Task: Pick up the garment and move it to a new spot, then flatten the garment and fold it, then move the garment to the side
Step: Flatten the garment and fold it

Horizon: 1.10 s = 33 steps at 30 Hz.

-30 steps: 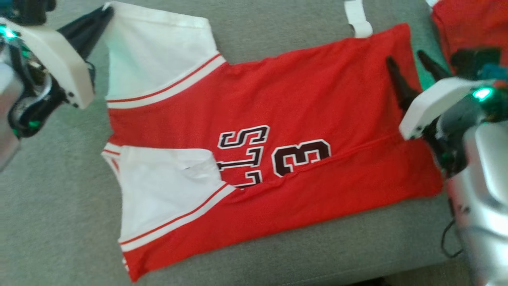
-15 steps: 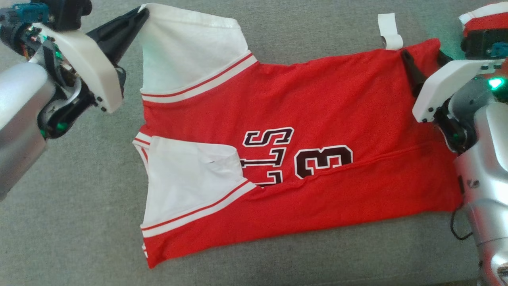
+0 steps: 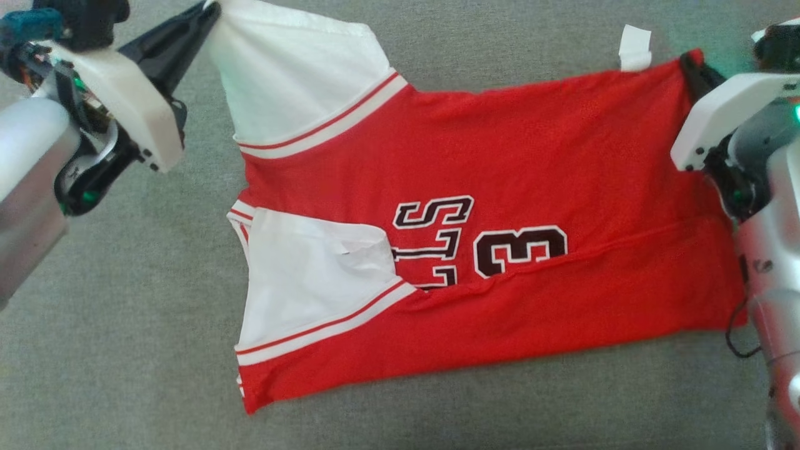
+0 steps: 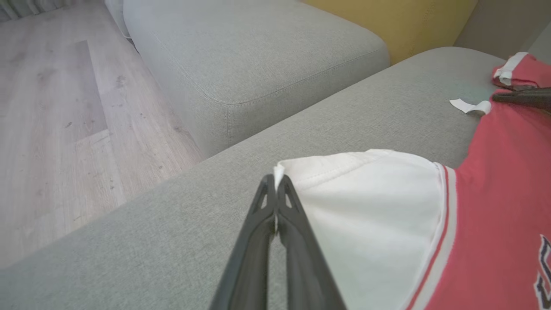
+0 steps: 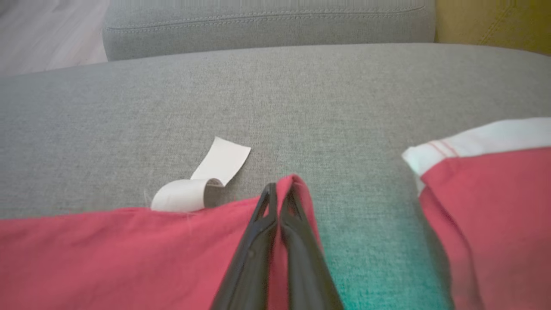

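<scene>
Item: red-and-white jersey garment (image 3: 500, 156), spread on grey fabric sofa cushion (image 3: 125, 350), near edge folded over. Held by: left claw (image 4: 275, 183), closed on white sleeve cnr; right claw (image 5: 280, 193), closed on red hem cnr.

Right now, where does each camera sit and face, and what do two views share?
Head view: on the head, looking down at the jersey on the sofa cushion; forearms show, left fingers and right fingers at its corners.
Left wrist view: on that wrist, along the shut left fingers pinching the white sleeve, toward the floor.
Right wrist view: on that wrist, along the shut right fingers pinching the hem, toward a second cushion.
Shared: both wrist views show the white tag.
</scene>
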Tool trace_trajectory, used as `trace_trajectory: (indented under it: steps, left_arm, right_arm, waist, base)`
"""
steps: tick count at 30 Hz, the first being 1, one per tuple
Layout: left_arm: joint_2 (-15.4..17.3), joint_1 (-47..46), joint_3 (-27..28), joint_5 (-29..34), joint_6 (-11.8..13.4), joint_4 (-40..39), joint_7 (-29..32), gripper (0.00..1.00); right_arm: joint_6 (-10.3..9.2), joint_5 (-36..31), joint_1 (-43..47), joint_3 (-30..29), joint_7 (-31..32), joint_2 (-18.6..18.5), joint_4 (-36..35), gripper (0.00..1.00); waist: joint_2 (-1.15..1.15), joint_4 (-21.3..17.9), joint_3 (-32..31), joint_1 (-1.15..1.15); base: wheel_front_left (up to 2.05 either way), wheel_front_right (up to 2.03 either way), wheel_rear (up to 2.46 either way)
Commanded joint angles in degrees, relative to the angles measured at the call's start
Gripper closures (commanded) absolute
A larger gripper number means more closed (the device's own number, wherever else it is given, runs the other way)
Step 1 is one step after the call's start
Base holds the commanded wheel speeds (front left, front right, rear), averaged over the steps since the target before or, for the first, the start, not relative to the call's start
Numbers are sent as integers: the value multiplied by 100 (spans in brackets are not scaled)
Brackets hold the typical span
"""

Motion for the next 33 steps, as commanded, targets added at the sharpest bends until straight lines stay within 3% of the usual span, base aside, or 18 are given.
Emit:
trace_trajectory:
  steps: [1, 9, 18, 26, 33]
  left_arm:
    - [219, -371, 258, 178, 10, 43, -207, 100]
    - [178, -862, 260, 618, 10, 513, -1339, 100]
    - [141, -593, 259, 588, 10, 369, -1562, 100]
    - [445, 902, 1101, 887, 22, -537, -1570, 100]
    - [468, 2223, 1696, 1279, 253, -1276, -1571, 100]
  right_arm:
    - [37, 7, -254, 21, -144, -51, -155, 100]
    - [37, 1, -615, -206, -658, -138, -132, 100]
    - [37, 413, -206, -172, -839, -439, -509, 100]
    - [37, 765, 1117, -289, -680, -672, -1459, 100]
    - [37, 686, 2147, -579, -438, -639, -2146, 100]
  waist:
    - [0, 19, 26, 0]
    - [0, 75, 117, 0]
    - [0, 232, -47, 0]
    - [0, 435, -400, 0]
    - [0, 578, -634, 0]
  base:
    - [0, 0, 0]
    - [0, 0, 0]
    - [0, 0, 0]
    - [0, 0, 0]
    - [0, 0, 0]
